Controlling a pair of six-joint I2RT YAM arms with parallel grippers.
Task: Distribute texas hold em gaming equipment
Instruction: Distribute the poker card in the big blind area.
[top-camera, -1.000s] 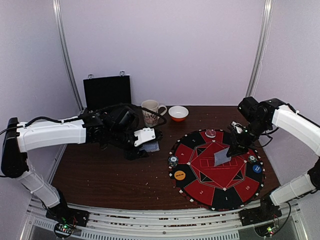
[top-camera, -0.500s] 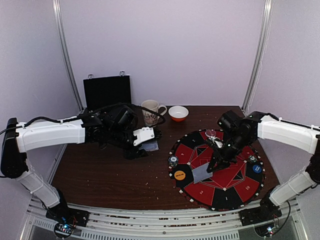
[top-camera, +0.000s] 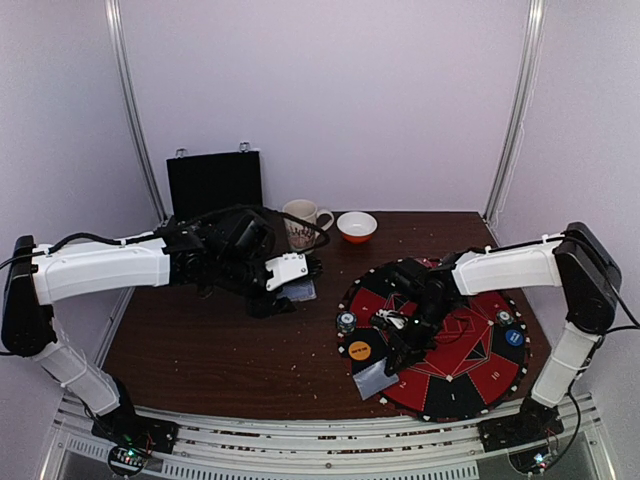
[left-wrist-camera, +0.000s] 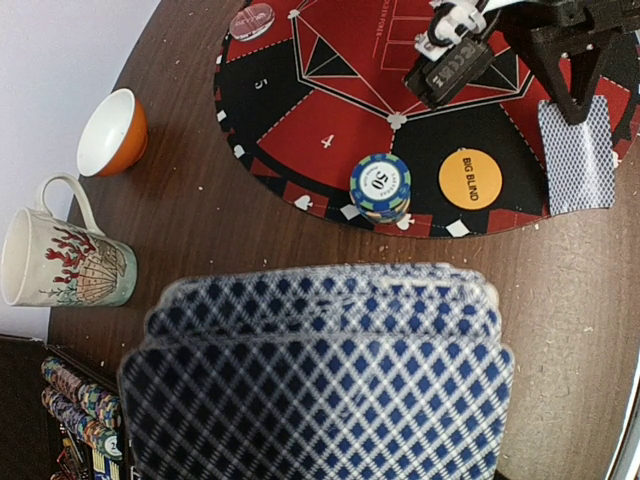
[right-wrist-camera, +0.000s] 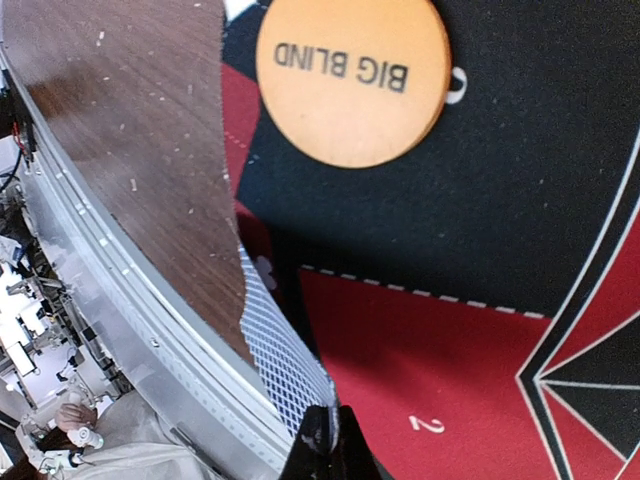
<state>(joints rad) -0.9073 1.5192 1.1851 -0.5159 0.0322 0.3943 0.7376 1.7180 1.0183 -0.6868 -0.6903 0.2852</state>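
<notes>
My left gripper (top-camera: 284, 291) is shut on a deck of blue-backed cards (top-camera: 301, 292) over the table left of the mat; the fanned deck (left-wrist-camera: 320, 370) hides its fingers in the left wrist view. My right gripper (top-camera: 384, 362) is shut on a single card (top-camera: 372, 378) and holds it low at the mat's near-left edge. The card (right-wrist-camera: 285, 360) bends out from the pinched fingertips (right-wrist-camera: 345, 445), and it also shows in the left wrist view (left-wrist-camera: 577, 155). The orange BIG BLIND button (top-camera: 359, 350) (right-wrist-camera: 350, 75) lies beside it. A chip stack (top-camera: 346, 322) (left-wrist-camera: 380, 187) stands on the mat's left edge. A blue button (top-camera: 513, 337) lies at the mat's right.
The round red-and-black mat (top-camera: 470, 375) covers the right half of the table. A mug (top-camera: 300, 225), an orange bowl (top-camera: 357, 227) and the open black case (top-camera: 214, 182) stand at the back. A pink disc (top-camera: 421, 267) lies on the mat's far edge. The table's front rail (right-wrist-camera: 120, 320) is close to the card.
My right gripper has carried the card from the mat's middle right to its near-left edge beside the orange button, and lower. The left arm has not moved.
</notes>
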